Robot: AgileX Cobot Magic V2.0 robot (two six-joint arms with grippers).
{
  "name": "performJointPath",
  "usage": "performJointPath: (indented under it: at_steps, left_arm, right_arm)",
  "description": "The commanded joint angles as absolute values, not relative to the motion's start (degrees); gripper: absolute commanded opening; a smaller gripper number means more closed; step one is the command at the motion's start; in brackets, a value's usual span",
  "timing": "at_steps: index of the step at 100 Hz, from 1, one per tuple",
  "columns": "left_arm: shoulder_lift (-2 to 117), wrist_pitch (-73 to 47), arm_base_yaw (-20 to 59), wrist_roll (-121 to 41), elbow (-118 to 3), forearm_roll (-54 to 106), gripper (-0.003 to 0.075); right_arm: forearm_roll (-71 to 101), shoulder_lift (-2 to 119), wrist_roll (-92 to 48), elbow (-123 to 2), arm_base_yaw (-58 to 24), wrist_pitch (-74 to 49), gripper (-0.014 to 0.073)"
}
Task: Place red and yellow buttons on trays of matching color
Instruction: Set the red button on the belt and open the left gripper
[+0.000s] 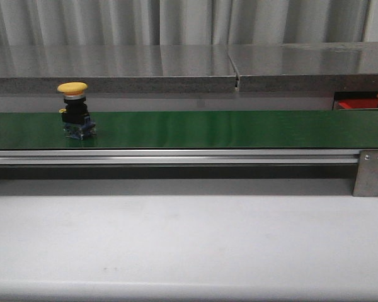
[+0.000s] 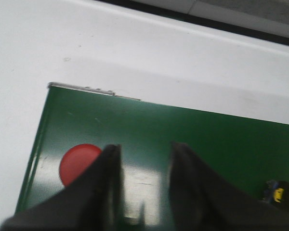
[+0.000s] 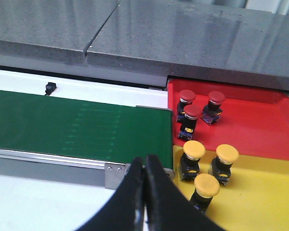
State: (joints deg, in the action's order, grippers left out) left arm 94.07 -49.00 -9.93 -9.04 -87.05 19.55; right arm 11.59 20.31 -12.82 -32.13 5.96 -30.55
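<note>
A yellow button (image 1: 72, 88) on a black body stands on the left part of the green belt (image 1: 208, 129). In the left wrist view a red button (image 2: 77, 161) sits near the belt's end, partly hidden behind one finger. My left gripper (image 2: 143, 161) is open above the belt, with the red button outside its gap. My right gripper (image 3: 144, 166) is shut and empty, beside the belt's other end. The red tray (image 3: 260, 127) holds three red buttons (image 3: 192, 112). The yellow tray (image 3: 274, 197) holds three yellow buttons (image 3: 206, 185). Neither gripper shows in the front view.
A grey stone ledge (image 1: 113, 63) runs behind the belt. The white table (image 1: 176, 239) lies in front of it. A metal rail and bracket (image 1: 370, 171) edge the belt. The red tray's corner (image 1: 359, 104) shows at far right. A dark button body (image 2: 279, 192) sits on the belt.
</note>
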Motion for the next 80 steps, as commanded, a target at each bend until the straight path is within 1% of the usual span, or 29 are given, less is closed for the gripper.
performJointPath:
  at_steps: [1, 19, 44, 80]
  left_arm:
    - [89.2, -47.0, -7.8, -10.0, -88.6, 20.6, -0.0017]
    - [84.4, -46.0, -2.5, -10.0, -86.9, 17.5, -0.002]
    - [74.8, -41.4, 5.5, -12.5, -77.9, 16.5, -0.002]
    - [59.0, -36.9, 6.5, -12.5, -64.5, 16.5, -0.002]
  right_arm:
    - [11.4, 20.7, -13.2, -33.5, 5.8, -26.1, -0.0118]
    - [11.4, 20.7, -13.2, -33.5, 5.8, -26.1, -0.0118]
    - [11.4, 20.7, -13.2, -33.5, 5.8, -26.0, -0.0118]
    - [11.4, 20.7, -13.2, -33.5, 5.8, -24.8, -0.0118]
